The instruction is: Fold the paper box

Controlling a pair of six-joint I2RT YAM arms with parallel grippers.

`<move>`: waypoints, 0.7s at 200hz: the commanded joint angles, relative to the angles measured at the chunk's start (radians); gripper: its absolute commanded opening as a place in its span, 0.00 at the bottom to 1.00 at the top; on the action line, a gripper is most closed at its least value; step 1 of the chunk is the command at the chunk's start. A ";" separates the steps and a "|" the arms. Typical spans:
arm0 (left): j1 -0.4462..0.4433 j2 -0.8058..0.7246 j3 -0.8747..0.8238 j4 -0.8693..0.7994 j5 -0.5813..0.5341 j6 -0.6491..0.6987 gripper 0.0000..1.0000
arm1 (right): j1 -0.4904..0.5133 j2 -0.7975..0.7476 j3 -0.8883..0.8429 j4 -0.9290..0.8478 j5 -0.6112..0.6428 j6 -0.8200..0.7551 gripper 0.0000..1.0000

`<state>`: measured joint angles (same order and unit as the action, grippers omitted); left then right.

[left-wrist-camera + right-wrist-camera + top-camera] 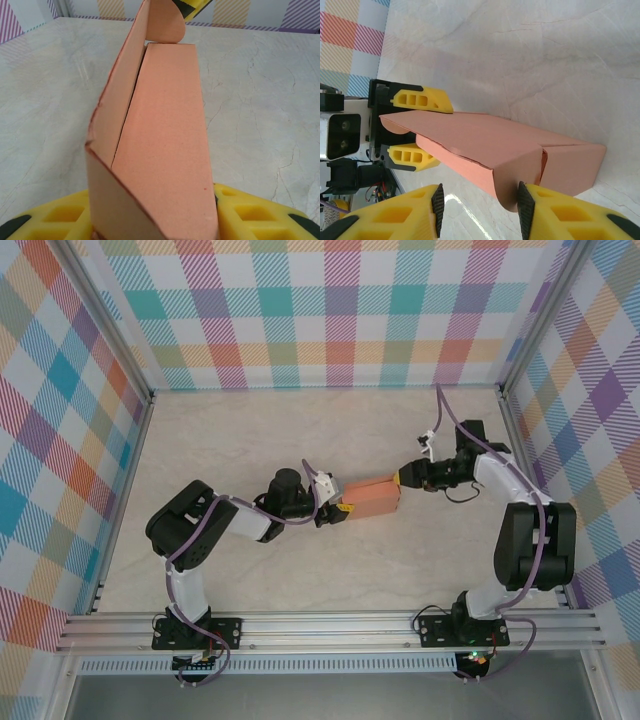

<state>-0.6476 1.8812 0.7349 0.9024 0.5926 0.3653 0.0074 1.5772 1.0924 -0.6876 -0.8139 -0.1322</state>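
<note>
Paper box (368, 498): salmon-orange thin card, matte, faintly grainy, with clean die-cut edges. It is already up as a long sleeve and lies stretched between my two arms, with one end in each end effector's reach.

The near end sits between the fingers (250, 215) of the left end effector (335, 512). The yellow pads press both sides of the sleeve, so I read it as clamped on the box. From there the body runs straight ahead. One long panel stands off the broad face along its crease, so the section is skewed and not yet square.

The far end lies at the right end effector (479, 210). Its jaws stand apart around a rounded flap (507, 197) that hangs loose off the box's corner. There is a gap on one side, and I see no pinch. A second rounded tab shows at the left-held end.

My judgement on the step: the body is formed and the end closure is under way, with the flaps still untucked. The next move calls for the left to hold steady while the right bends the rounded flap over its crease and slides it into the open end. It should go gently, because card this thin buckles or creases off-line easily.

Whether the box rests on the counter (250, 430) or hangs just above it, I cannot tell. The counter is pale with marble-like veining, smooth and slightly glossy.
</note>
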 commanded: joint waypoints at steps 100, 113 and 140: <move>-0.007 -0.015 0.025 -0.089 -0.005 0.080 0.46 | -0.014 -0.027 0.072 0.020 0.183 0.836 0.48; -0.007 -0.014 0.023 -0.088 -0.002 0.081 0.46 | -0.014 -0.018 0.048 0.049 0.168 0.972 0.48; -0.007 -0.017 0.023 -0.092 -0.001 0.085 0.46 | -0.009 0.029 0.097 -0.018 0.210 1.007 0.52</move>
<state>-0.6476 1.8801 0.7528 0.8658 0.5930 0.4156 -0.0059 1.5616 1.1557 -0.6449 -0.6437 0.6926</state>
